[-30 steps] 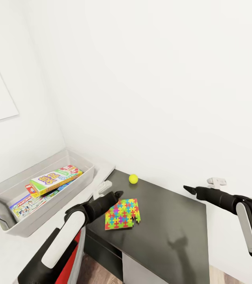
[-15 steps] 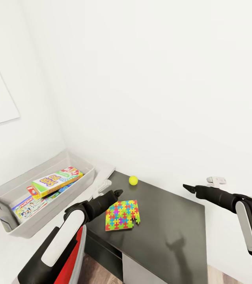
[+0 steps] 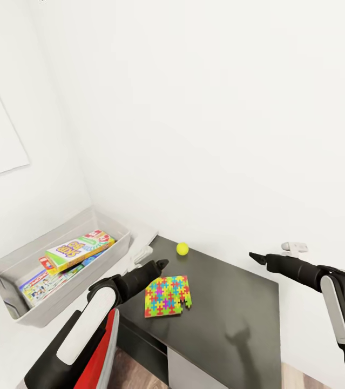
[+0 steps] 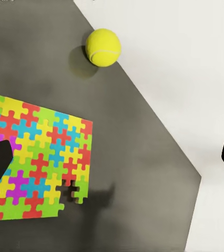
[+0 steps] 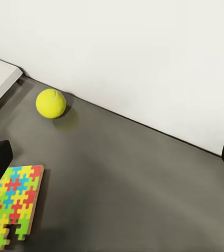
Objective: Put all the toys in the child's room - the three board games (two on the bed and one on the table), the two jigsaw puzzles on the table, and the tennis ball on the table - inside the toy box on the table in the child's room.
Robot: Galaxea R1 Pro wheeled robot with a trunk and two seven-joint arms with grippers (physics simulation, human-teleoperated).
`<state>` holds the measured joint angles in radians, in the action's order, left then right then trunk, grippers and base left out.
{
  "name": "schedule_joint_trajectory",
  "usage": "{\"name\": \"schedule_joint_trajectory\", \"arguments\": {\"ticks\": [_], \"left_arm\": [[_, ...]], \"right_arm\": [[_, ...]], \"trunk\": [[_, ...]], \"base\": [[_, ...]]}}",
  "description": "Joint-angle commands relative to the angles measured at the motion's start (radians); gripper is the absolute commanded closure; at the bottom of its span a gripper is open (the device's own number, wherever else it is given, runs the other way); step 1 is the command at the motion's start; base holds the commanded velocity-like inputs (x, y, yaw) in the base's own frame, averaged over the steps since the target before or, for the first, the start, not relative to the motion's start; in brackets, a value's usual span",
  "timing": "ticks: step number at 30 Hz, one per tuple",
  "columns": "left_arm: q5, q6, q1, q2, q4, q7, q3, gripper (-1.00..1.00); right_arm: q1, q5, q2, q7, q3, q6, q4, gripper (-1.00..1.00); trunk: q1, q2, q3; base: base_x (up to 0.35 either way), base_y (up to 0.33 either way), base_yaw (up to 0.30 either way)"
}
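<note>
The left gripper (image 3: 163,264) is open and holds nothing; its two dark fingertips sit wide apart in the left wrist view. It hangs by the far left edge of the jigsaw puzzles (image 3: 166,296), which lie flat in a stack on the dark wing of the table (image 3: 237,319). The tennis ball (image 3: 182,248) sits past the puzzles, by the wall. The right gripper (image 3: 252,257) is open too, but well off to the side. I think the left arm is nearer, and the toy box (image 3: 10,265) waits on its side
</note>
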<state>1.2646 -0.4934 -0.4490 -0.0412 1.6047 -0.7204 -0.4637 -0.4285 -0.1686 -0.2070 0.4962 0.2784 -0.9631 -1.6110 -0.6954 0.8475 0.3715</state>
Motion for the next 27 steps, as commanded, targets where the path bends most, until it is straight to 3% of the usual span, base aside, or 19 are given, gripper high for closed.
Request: {"name": "schedule_joint_trajectory", "arguments": {"ticks": [1,13,16,18,22,23,27], "left_arm": [[0.007,0.000,-0.002,-0.001,0.001,-0.008,-0.001,-1.00],[0.007,-0.002,-0.010,0.000,0.001,-0.008,0.002,-1.00],[0.010,-0.009,-0.040,0.001,0.001,-0.009,0.005,-1.00],[0.042,-0.022,-0.074,0.001,0.001,-0.013,0.006,-1.00],[0.068,-0.026,-0.091,-0.002,0.001,-0.015,0.007,-1.00],[0.116,-0.038,-0.127,-0.009,0.001,-0.028,0.050,-1.00],[0.125,-0.057,-0.134,-0.008,0.001,-0.039,0.080,-1.00]], "right_arm": [[-0.001,-0.004,0.002,0.001,0.001,-0.006,-0.001,-1.00],[-0.001,-0.003,0.014,0.000,0.001,-0.007,-0.001,-1.00],[-0.002,-0.004,0.020,-0.002,-0.001,-0.010,0.000,-1.00],[-0.004,0.003,0.045,-0.007,-0.002,-0.013,0.000,-1.00],[-0.008,0.006,0.058,-0.017,-0.001,-0.018,0.000,-1.00],[-0.054,0.009,0.076,-0.076,-0.002,-0.067,0.024,-1.00],[-0.082,0.010,0.081,-0.116,-0.004,-0.083,0.062,-1.00]], "trunk": [[0.004,-0.006,-0.002],[0.050,-0.090,-0.040],[0.061,-0.111,-0.051],[0.069,-0.125,-0.058],[0.084,-0.153,-0.071],[0.088,-0.160,-0.074],[0.103,-0.188,-0.087]], "base": [[0.000,0.000,0.000],[0.000,0.000,0.000],[0.000,0.000,0.000],[0.000,0.000,0.000],[0.000,0.000,0.000],[0.000,0.000,0.000],[0.000,0.000,0.007]]}}
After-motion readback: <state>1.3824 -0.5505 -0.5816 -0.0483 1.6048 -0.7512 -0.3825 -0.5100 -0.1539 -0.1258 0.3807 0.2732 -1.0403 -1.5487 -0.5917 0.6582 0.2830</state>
